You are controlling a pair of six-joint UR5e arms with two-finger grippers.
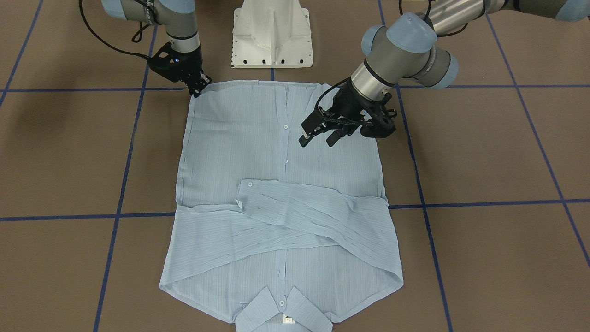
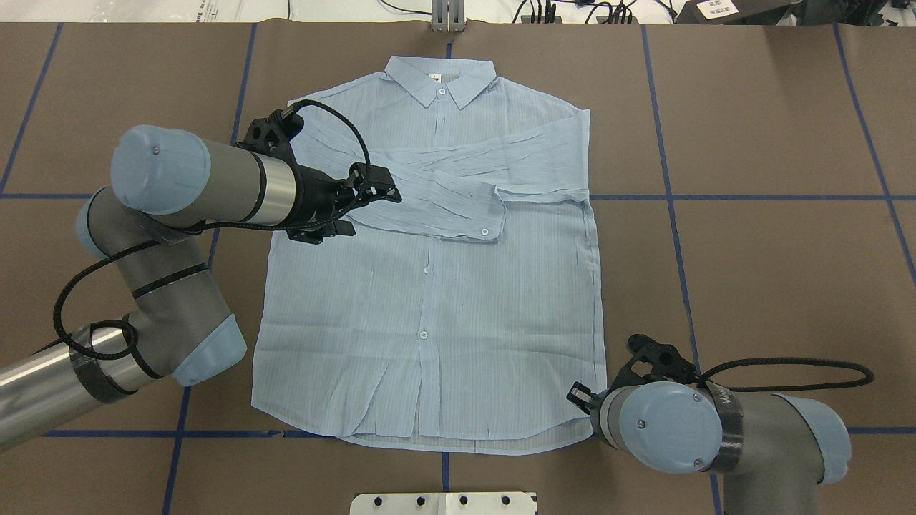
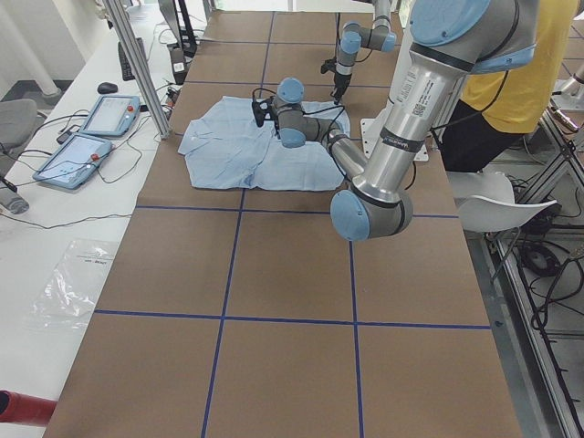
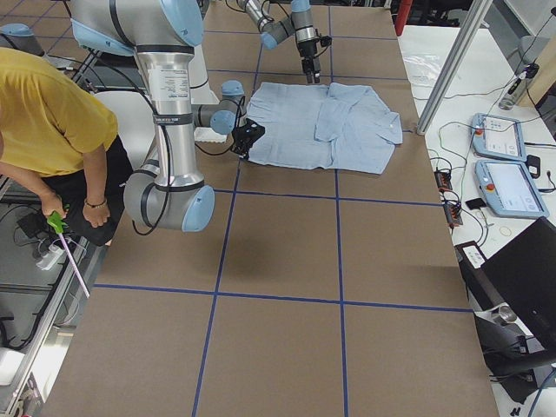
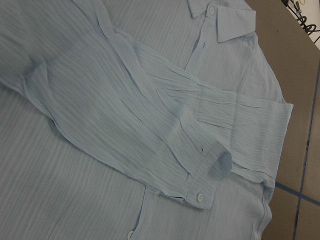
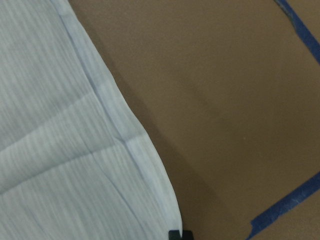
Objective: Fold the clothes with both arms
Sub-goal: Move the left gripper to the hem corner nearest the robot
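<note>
2 sleeves (image 1: pixel 295 207) lie crossed on the striped shirt (image 1: pixel 239 138), flat on the table (image 1: pixel 484 152). The left gripper (image 1: pixel 319 139) hovers wide open, empty. The right gripper (image 1: pixel 199 88) noses the hem corner (image 1: pixel 197 97) for folding, grip unclear.

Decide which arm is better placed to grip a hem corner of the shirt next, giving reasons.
Probably right: the right gripper sits at a hem corner of the shirt, while the left gripper hangs open above the shirt's body, away from the hem.
</note>
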